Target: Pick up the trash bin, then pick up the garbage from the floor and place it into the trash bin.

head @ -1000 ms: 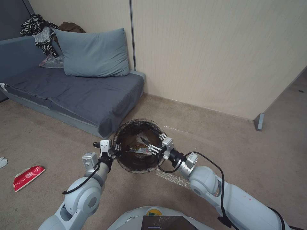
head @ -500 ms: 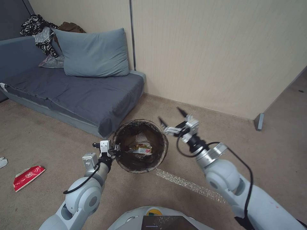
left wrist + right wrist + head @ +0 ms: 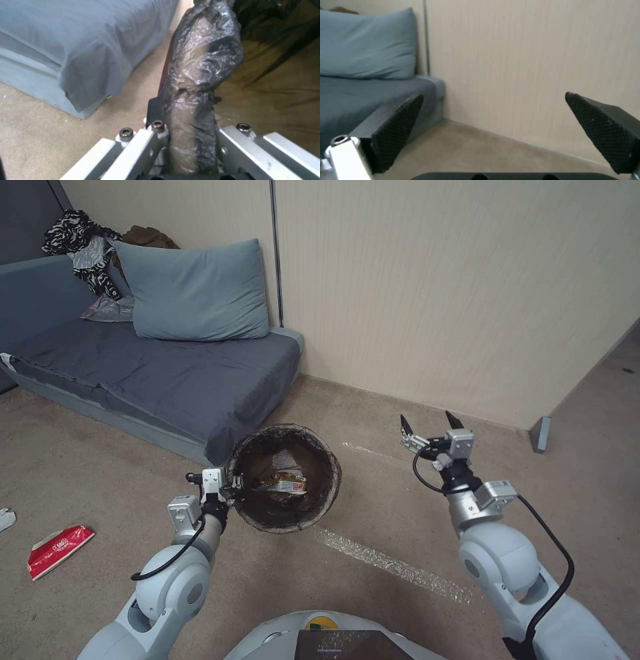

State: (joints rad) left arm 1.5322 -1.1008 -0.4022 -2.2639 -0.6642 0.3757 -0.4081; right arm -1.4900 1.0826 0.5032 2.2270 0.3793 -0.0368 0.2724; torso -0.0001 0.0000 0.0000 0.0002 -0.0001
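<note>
- We hold the trash bin (image 3: 283, 487) off the carpet just in front of the sofa (image 3: 167, 373) corner; left gripper (image 3: 233, 491) pinches its bag-lined rim so the mouth faces up.
- A snack wrapper (image 3: 285, 485) lies inside the bin.
- Right gripper (image 3: 430, 428) hangs right of the bin, fingers spread, empty.
- Red-and-white wrapper (image 3: 59, 549) lies on the floor, well left of the bin.

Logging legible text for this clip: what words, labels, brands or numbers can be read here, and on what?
No text can be read.
Red-and-white wrapper on the carpet: white label patch, too small to read.
Wrapper inside the trash bin: red-and-yellow print, blurred.
</note>
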